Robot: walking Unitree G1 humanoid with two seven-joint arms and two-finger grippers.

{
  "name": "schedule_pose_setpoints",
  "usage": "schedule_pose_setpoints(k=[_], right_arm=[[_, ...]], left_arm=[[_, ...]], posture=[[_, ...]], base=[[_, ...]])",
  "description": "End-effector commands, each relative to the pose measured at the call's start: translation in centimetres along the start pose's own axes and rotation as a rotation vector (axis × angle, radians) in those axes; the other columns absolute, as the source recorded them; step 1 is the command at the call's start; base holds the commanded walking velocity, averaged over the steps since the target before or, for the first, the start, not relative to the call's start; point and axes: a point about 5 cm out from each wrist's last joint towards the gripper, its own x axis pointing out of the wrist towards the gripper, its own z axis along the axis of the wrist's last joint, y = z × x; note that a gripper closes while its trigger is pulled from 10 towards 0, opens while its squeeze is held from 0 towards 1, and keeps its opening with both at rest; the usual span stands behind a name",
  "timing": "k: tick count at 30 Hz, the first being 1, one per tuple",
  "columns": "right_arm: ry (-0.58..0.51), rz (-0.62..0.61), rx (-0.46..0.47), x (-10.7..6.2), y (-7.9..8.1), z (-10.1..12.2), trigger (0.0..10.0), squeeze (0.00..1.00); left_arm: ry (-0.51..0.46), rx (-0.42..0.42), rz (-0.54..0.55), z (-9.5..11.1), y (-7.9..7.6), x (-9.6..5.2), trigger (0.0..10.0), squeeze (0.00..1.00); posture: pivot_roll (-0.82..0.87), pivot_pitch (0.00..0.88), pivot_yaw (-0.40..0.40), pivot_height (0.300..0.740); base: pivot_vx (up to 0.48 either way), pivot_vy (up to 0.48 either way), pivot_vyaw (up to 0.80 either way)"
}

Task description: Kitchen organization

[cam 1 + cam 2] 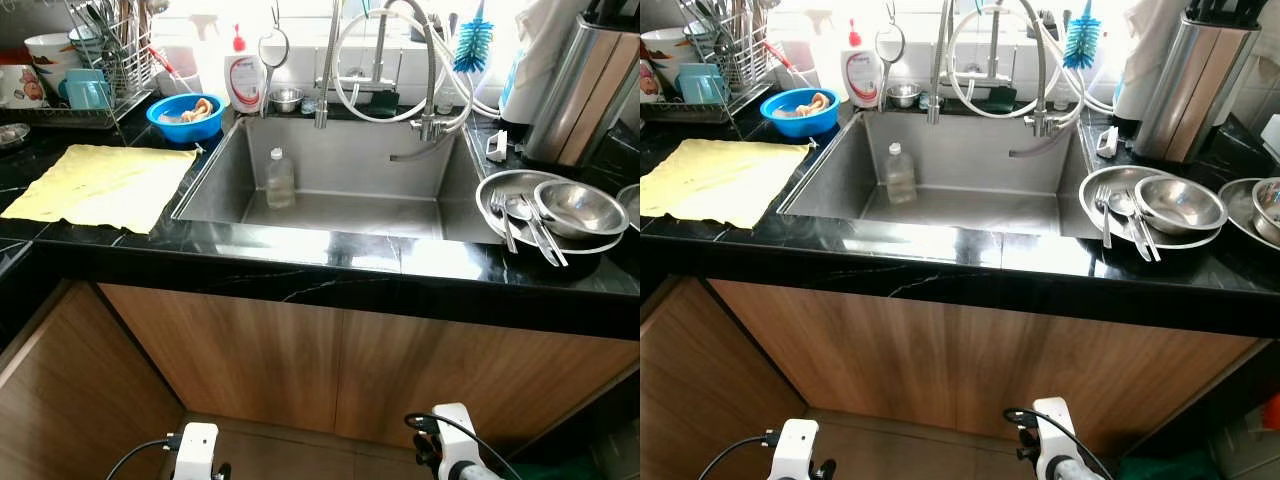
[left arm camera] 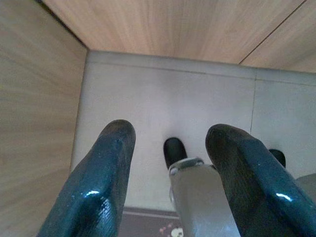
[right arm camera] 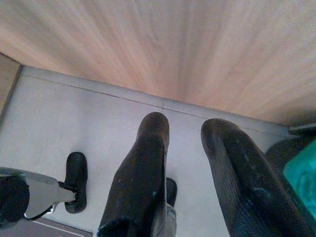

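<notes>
Black marble-look tabletop, glossy, white veining, over wood-grain cabinet doors.

Far left: wire rack w/ white cups, teal mug, upright utensils. In front, yellow cloth, soft, slightly rumpled, lying flat on tabletop. Just behind its right corner, blue plastic bowl, round, holding pale scraps; contents unclear.

White soap bottle, red cap, stands at sink's back left corner, w/ round strainer hanging beside it and small steel cup next to that.

Centre: steel sink, rectangular, brushed finish. Inside, one clear plastic bottle, upright, near back left of basin, capped. Steel tap w/ looped white hose arches over back rim. Blue bottle brush stands upright behind.

Right of sink: round steel tray on tabletop carrying steel bowl, plus fork and spoons lying across it. Behind, steel-and-wood knife block.

Both arms hang low in front of cabinets. Left gripper: fingers spread, holding nothing, pointed at grey tile floor. Right gripper: fingers apart, holding nothing, over the floor by cabinet base.
</notes>
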Motion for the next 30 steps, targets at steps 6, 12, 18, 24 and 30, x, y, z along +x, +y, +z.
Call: schedule_pose_setpoints(k=[6, 12, 18, 24, 30], right_arm=[[-0.079, -0.099, 0.062, -0.6, -1.8, -0.1, 10.0, 0.00], [-0.114, -0.188, 0.106, -1.3, -3.5, -0.5, 10.0, 0.00], [-0.439, -0.272, -0.045, -3.4, -8.2, 4.7, 10.0, 0.00], [-0.660, -0.130, -0.032, -4.2, -6.2, 9.2, 10.0, 0.00], [-0.755, -0.102, -0.047, -4.6, -6.1, 12.3, 10.0, 0.00]], left_arm=[[-0.180, -0.004, 0.025, 1.4, 0.5, -0.4, 10.0, 0.00], [-0.338, -0.011, 0.004, 2.3, -1.3, -1.0, 10.0, 0.00], [-0.460, -0.019, 0.062, 3.0, -0.6, -2.1, 10.0, 0.00], [-0.555, -0.067, 0.206, 4.1, 2.8, -3.2, 10.0, 0.00], [-0.667, -0.067, 0.277, 6.3, 4.7, -4.6, 10.0, 0.00]], posture=[[-0.10, 0.000, -0.052, 0.740], [-0.10, 0.000, -0.032, 0.740], [-0.06, 0.000, -0.058, 0.740], [-0.06, 0.000, -0.130, 0.740], [-0.06, 0.000, -0.129, 0.740]], base=[[0.000, 0.000, 0.00], [0.000, 0.000, 0.00], [0.000, 0.000, 0.00], [0.000, 0.000, 0.00], [0.000, 0.000, 0.00]])
